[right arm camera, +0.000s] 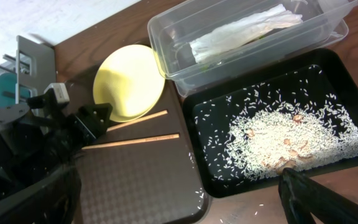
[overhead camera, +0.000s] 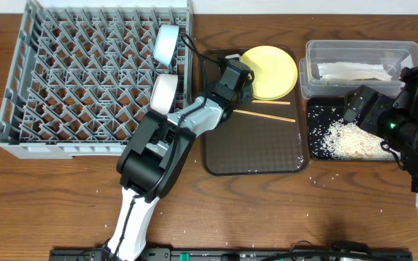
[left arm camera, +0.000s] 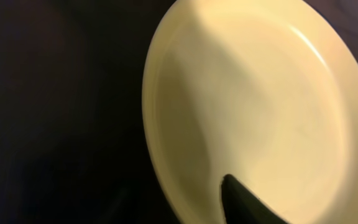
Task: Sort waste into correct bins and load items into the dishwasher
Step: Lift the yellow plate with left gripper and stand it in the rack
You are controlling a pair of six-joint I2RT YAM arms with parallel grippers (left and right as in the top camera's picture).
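Brown wooden table (overhead camera: 339,210), seen from above, with scattered white grains near its front edge. At far left you find the grey dish rack (overhead camera: 93,72). It holds a light blue bowl (overhead camera: 166,42) and a white bowl (overhead camera: 163,94), both standing on edge along its right side.

Your left arm reaches from the front edge across to the brown tray (overhead camera: 256,148). The left gripper (overhead camera: 244,80) sits at the left rim of the yellow plate (overhead camera: 269,71), which lies in the tray's far corner. The left wrist view is filled by the plate with one dark fingertip (left arm camera: 244,202) over it, so you cannot tell whether the fingers are closed on the rim.

The two chopsticks (overhead camera: 267,115) lie on the brown tray just in front of the plate.

To the right, the clear tub (overhead camera: 361,47) holds the paper wrapper (overhead camera: 350,71). Directly in front of it, the black tray (overhead camera: 318,148) holds a heap of rice (overhead camera: 350,139) (with stray grains around it).

The right gripper (overhead camera: 358,105) hangs over the far right part of the black tray. Both fingers show in its wrist view, wide open.
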